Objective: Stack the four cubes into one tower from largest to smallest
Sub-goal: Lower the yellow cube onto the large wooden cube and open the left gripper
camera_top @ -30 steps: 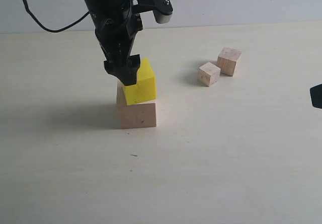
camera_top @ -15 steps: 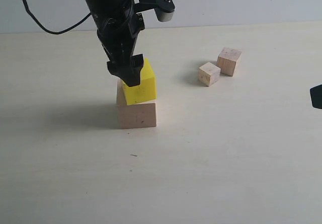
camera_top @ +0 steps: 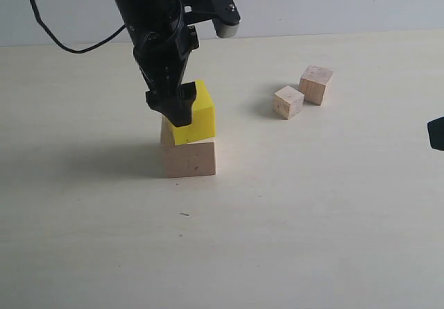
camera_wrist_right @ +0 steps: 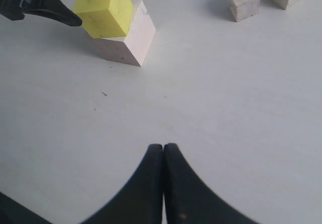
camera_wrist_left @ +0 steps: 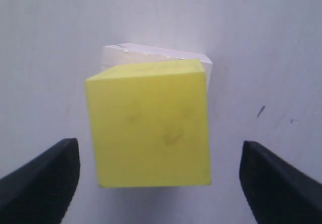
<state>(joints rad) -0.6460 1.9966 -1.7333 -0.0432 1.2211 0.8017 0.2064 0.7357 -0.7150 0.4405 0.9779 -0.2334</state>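
Well, we judge the cubes light, rigid and not fragile, with flat, fairly smooth faces. The sure hold is across two opposite faces, square on and about mid-height, because a corner grip would likely twist them. The yellow cube [camera_top: 198, 118] sits on the large cube [camera_top: 189, 160], turned a little against it and not centred, so a nudge could shift it. The left tool [camera_wrist_left: 160, 178] is released, its jaws spread wide on either side of the yellow cube with clear gaps showing in the left wrist view. The right tool [camera_wrist_right: 163, 156] is clenched on nothing and hangs over the bare counter [camera_top: 312, 219]. The two small cubes [camera_top: 288, 102] [camera_top: 316, 84] lie just beside each other, well apart from the stack, waiting to go on top.

Against a second ago we see little change. The left arm has shifted only slightly around the yellow cube, its jaws stay spread, and none of the cubes has moved.
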